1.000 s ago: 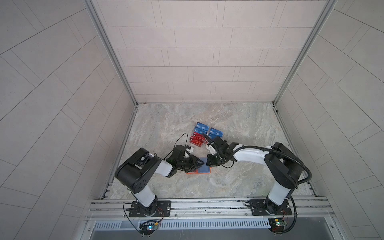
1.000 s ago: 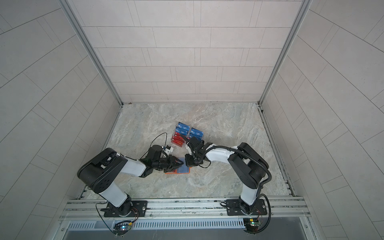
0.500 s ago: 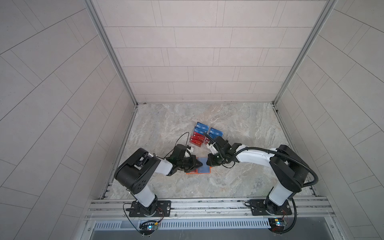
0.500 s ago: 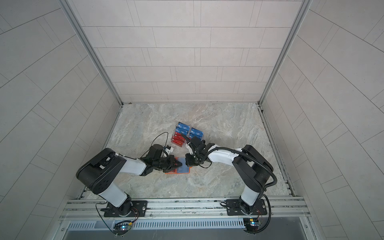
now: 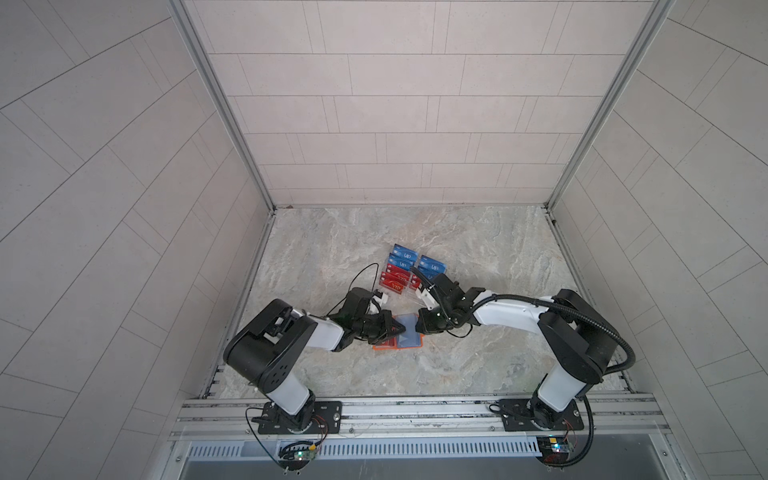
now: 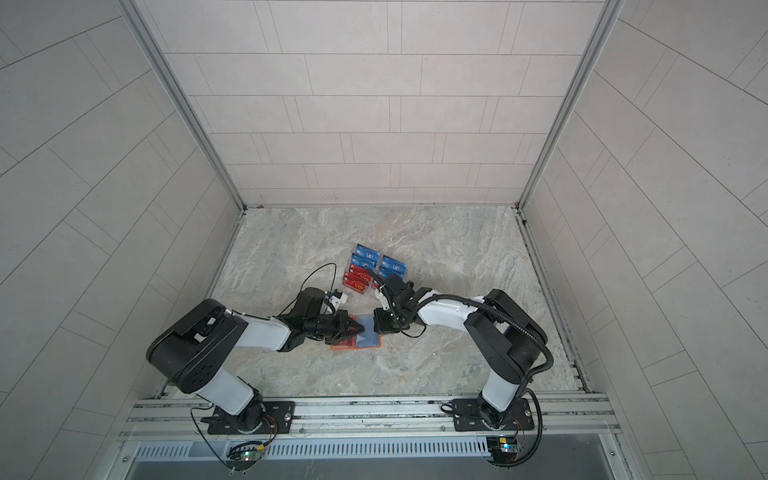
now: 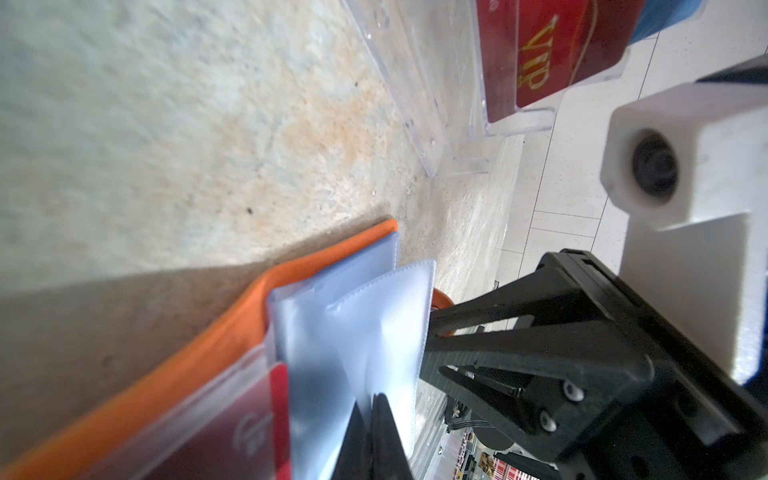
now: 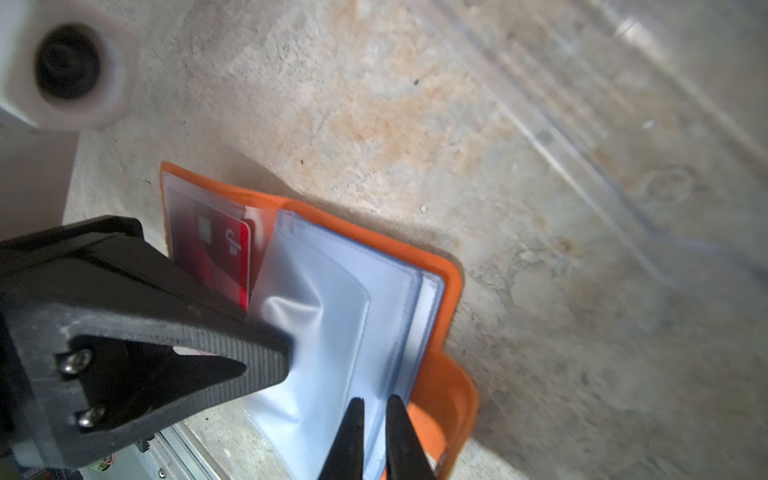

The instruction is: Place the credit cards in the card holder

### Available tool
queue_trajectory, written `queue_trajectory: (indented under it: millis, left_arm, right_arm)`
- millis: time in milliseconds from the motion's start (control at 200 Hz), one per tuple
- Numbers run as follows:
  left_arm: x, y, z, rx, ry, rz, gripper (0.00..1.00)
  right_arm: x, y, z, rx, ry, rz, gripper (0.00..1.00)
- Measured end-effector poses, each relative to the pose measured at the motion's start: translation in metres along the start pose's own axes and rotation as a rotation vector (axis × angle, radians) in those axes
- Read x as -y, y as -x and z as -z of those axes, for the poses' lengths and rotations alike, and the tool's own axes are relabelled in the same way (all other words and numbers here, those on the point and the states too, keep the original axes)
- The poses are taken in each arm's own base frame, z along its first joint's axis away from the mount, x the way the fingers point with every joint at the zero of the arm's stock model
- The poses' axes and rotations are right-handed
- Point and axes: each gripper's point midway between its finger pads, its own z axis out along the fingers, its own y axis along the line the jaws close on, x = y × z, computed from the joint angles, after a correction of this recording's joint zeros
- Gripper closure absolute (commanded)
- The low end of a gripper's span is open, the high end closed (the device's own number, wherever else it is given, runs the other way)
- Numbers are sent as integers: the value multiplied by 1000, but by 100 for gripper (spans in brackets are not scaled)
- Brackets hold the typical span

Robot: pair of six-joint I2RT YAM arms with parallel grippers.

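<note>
On the bench [image 5: 478, 257], most credit cards [image 5: 397, 279] are standing in racks [image 7: 415, 95] near the open card holder [image 8: 451, 282]. Fingers of the left gripper [image 7: 370, 411] are pinching one clear sleeve [image 7: 382, 324]; those of the right gripper [image 8: 376, 405] are parted narrowly at the outer sleeves' edge. One red card [image 8: 232, 249] is sitting inserted.

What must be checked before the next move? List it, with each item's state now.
1. The card holder lies open on the table: ok.
2. The left hand is shut on one clear sleeve: ok.
3. The right hand pinches the other sleeve pages at their edge: not ok, its fingers are parted.
4. One red card already sits in a sleeve: ok.
5. The held sleeve's mouth is spread for a card: cannot tell.
6. A hand is free to fetch from the acrylic racks: not ok, both are busy.
</note>
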Motion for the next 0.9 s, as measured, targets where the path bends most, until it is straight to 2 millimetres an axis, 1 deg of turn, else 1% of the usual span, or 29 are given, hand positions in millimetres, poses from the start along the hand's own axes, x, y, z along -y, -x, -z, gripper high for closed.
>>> queue_trajectory:
  millis: [125,235,335,441,671,721,821,901]
  left_arm:
    - [0,-1,0,-5,-2,1,97]
    - [0,-1,0,-7,-4,1,93]
    - [1,-2,0,-10,-7,2,87]
    - [1,-3,0,-13,-12,3,76]
    - [3,-3,1,-10,-22,-5,60]
    - [5,-3,1,-9,-25,-4,55]
    - [9,-2,4,-4,-33,-13,49]
    - [9,-4,6,-5,-25,-19,46]
  right_arm:
    - [-3,-1,-1,-6,19,1,85]
    - [-8,0,-1,-6,43,7,85]
    - [-13,1,-1,-6,66,11,85]
    - [-19,3,-1,1,96,10,85]
    - [-22,0,-5,-6,133,-11,85]
    - [-23,0,-6,-7,140,-12,85]
    - [-25,0,-8,-14,154,-17,85]
    - [-27,1,-9,-12,169,-23,85]
